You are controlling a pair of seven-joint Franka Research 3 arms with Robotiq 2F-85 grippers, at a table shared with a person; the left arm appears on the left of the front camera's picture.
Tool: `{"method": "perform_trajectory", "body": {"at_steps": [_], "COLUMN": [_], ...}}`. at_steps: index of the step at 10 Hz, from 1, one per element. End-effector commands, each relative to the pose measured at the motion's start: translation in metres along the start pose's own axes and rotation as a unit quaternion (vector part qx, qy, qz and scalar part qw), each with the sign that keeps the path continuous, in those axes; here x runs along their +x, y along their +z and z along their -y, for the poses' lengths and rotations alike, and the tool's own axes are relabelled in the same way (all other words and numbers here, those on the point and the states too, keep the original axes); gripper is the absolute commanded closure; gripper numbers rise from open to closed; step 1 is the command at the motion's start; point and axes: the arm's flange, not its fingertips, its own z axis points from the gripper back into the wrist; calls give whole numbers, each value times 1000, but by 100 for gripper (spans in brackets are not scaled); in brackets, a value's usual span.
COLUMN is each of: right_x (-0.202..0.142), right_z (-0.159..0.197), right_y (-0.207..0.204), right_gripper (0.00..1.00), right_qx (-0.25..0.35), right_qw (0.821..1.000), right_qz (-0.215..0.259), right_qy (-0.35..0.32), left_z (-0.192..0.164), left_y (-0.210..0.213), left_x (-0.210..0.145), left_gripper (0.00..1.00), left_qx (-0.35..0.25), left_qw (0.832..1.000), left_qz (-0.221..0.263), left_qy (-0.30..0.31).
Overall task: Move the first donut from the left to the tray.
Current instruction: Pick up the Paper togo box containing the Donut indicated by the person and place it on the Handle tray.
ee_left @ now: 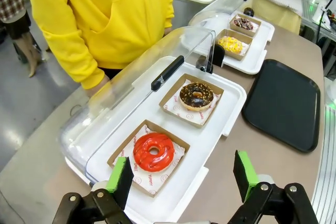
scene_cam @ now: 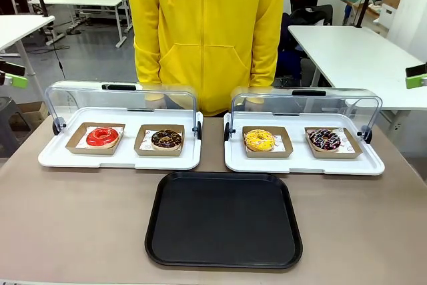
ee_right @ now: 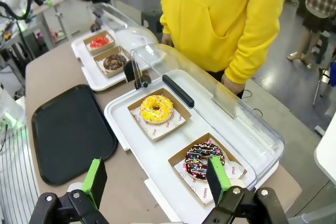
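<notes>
Red donut (ee_left: 153, 151) in its cardboard holder (ee_left: 119, 152), just ahead of left gripper (ee_left: 182, 174), jaws apart (right gripper (ee_right: 156, 174) apart too).

The left white tray (scene_cam: 53, 159), its clear lid (scene_cam: 120, 101) raised, holds a chocolate donut (scene_cam: 166, 139). The right white tray (scene_cam: 235, 163), lid likewise raised, holds a yellow donut (scene_cam: 259, 140) and a sprinkled donut (scene_cam: 324, 139). A person in a yellow hoodie (scene_cam: 207, 31) stands behind.

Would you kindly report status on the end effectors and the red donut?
Left end effector open, short of the red donut. Right end effector open. Red donut on white tray, lid raised. Nothing blocks black tray.
</notes>
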Motion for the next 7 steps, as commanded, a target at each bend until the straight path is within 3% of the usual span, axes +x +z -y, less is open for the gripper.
{"method": "perform_trajectory", "body": {"at_steps": [1, 7], "right_x": [0, 0], "right_z": [2, 2], "right_y": [-2, -2], "right_gripper": [0, 0], "right_qx": [3, 3], "right_qw": [1000, 1000], "right_qz": [12, 12], "right_qy": [9, 9], "left_z": [-2, -2], "left_y": [-1, -1], "left_x": [1, 1], "left_gripper": [0, 0], "left_qx": [-3, -3], "left_qw": [1000, 1000], "left_qz": [14, 14], "left_qy": [-5, -5]}}
